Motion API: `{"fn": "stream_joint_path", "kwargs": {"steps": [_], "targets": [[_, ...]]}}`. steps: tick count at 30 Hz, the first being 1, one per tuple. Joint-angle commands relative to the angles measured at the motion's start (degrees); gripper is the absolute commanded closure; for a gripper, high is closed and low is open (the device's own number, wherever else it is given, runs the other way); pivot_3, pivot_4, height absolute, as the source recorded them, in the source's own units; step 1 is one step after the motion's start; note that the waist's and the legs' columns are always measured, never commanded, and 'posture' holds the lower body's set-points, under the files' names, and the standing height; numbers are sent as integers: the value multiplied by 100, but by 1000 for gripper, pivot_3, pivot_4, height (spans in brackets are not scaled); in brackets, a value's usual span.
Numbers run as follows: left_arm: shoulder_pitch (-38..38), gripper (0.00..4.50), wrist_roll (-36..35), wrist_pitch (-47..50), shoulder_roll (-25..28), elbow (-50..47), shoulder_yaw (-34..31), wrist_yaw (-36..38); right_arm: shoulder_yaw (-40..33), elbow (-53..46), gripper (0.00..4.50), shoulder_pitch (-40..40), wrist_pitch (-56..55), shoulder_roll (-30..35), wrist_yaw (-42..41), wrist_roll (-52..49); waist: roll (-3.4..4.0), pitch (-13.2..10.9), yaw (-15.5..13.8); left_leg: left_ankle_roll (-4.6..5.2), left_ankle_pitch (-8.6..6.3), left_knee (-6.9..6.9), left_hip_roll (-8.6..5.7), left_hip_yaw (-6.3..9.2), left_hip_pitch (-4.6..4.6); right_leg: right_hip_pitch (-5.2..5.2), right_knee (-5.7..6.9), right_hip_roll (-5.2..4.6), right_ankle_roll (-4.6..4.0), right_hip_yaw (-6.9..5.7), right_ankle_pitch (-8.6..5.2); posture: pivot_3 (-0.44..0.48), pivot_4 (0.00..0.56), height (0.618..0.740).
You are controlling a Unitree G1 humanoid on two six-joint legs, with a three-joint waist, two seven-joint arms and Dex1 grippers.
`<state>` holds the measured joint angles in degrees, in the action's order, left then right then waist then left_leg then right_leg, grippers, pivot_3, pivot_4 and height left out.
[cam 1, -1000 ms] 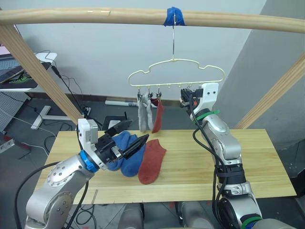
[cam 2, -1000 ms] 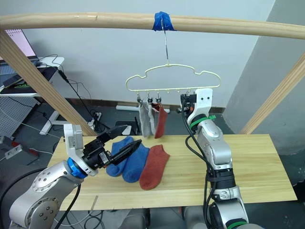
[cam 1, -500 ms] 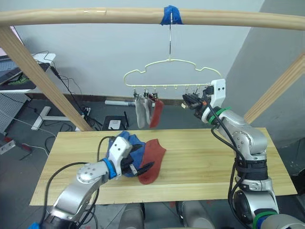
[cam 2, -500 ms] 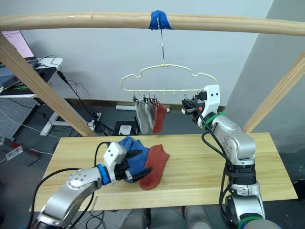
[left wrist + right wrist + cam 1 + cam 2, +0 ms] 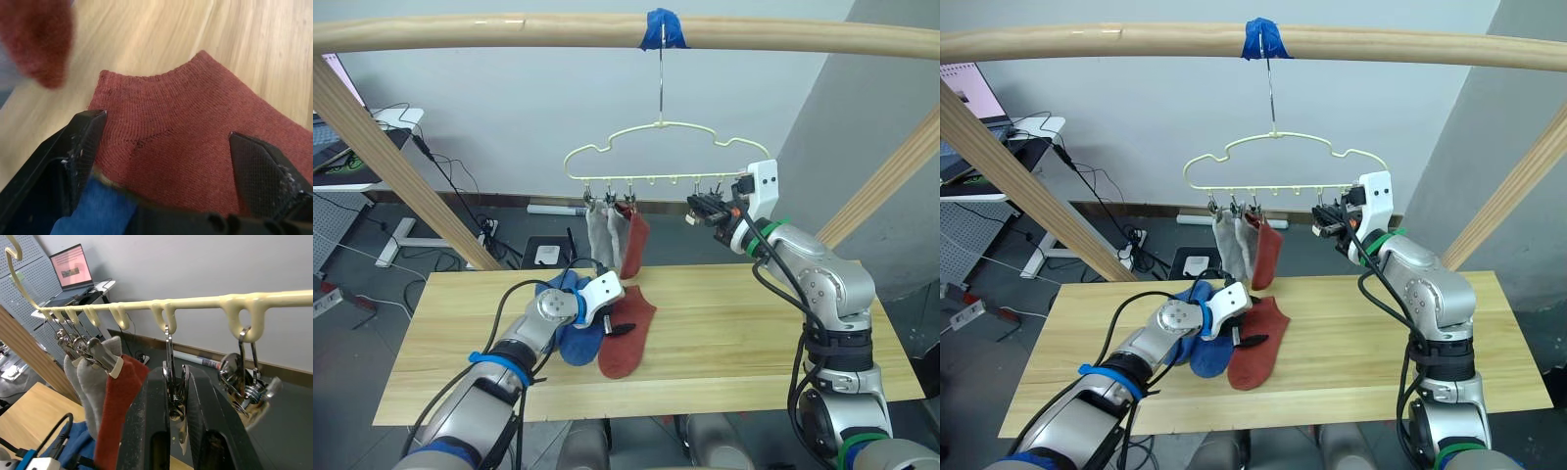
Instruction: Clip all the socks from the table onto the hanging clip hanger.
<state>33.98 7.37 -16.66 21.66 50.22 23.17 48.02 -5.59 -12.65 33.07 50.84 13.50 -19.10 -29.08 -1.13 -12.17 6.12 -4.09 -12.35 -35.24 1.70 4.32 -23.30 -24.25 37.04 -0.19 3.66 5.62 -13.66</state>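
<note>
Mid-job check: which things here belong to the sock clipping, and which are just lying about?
Job:
- red sock on table, left gripper open over it
- blue socks
- hanger with two grey socks and a red one clipped
- right gripper shut on a clip

Lying about:
- laptop
- floor cables

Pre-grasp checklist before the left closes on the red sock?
1. Left gripper open, fingers astride the cuff of the rust-red sock: ok.
2. Only red between the fingers, blue socks excluded: cannot tell; blue shows by one finger.
3. Right gripper shut on a free clip of the clip hanger: ok.
4. Hung so far: two grey socks, one red sock: ok.
5. Table beside the sock unobstructed: ok.
</note>
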Motion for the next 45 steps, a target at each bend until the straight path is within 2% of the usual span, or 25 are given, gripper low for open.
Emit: {"fn": "stream_joint_path", "kwargs": {"steps": [1,4,7,10,21,29,32,36,40,45], "targets": [[30,0,27,-135,-124,329,-104,117,-139,-284,4379,-16,46,32,82,-124,0,0,22,0,0,0,0,0,0,0,0,0,12,0,-7,-172,204,740],[8,0,64,-116,-201,408,-107,398,-177,-296,4379,-28,73,59,133,-150,0,0,49,0,0,-1,0,1,5,2,5,1,19,0,-11,-177,204,740],[-58,593,135,-113,-223,347,-65,585,-191,-245,4379,6,54,97,145,-135,0,0,77,0,0,-1,0,1,12,9,6,2,19,0,-11,-172,203,740],[-72,1541,136,-112,-244,288,-108,619,-185,-187,4379,45,33,112,146,-146,0,0,100,0,0,-1,0,1,17,13,7,2,20,1,-11,-165,203,740],[-333,4484,-124,-69,-321,-200,-384,657,-102,75,4379,160,-113,167,49,-85,0,0,172,0,1,0,0,2,19,14,9,2,20,1,-11,-140,204,740],[-643,4484,-602,146,-528,-1361,-719,703,-67,227,4379,204,-146,278,-116,-119,0,0,171,0,1,-1,0,4,18,14,10,2,20,1,-11,-128,199,740],[-769,4484,-1195,536,-681,-2488,-1072,555,-175,300,4379,283,140,410,-314,-372,0,0,164,0,1,0,1,4,17,14,10,2,20,2,-11,-127,196,740],[-788,4484,-1638,1171,-802,-3787,-1430,106,-856,481,4379,491,1002,368,-135,-1115,-2,-1,144,0,1,-7,0,7,14,14,13,1,21,0,-9,-121,191,740],[-819,4484,-1883,1463,-981,-4197,-1563,-106,-1259,501,4379,583,1559,318,26,-1623,-2,0,149,0,1,-10,0,7,22,22,15,2,21,0,-9,-116,183,740],[-850,4484,-1956,1519,-1019,-4261,-1540,-125,-1452,528,4379,671,1864,312,184,-1933,-2,0,155,0,1,-16,0,7,20,21,16,4,21,0,-9,-117,182,740]]}}
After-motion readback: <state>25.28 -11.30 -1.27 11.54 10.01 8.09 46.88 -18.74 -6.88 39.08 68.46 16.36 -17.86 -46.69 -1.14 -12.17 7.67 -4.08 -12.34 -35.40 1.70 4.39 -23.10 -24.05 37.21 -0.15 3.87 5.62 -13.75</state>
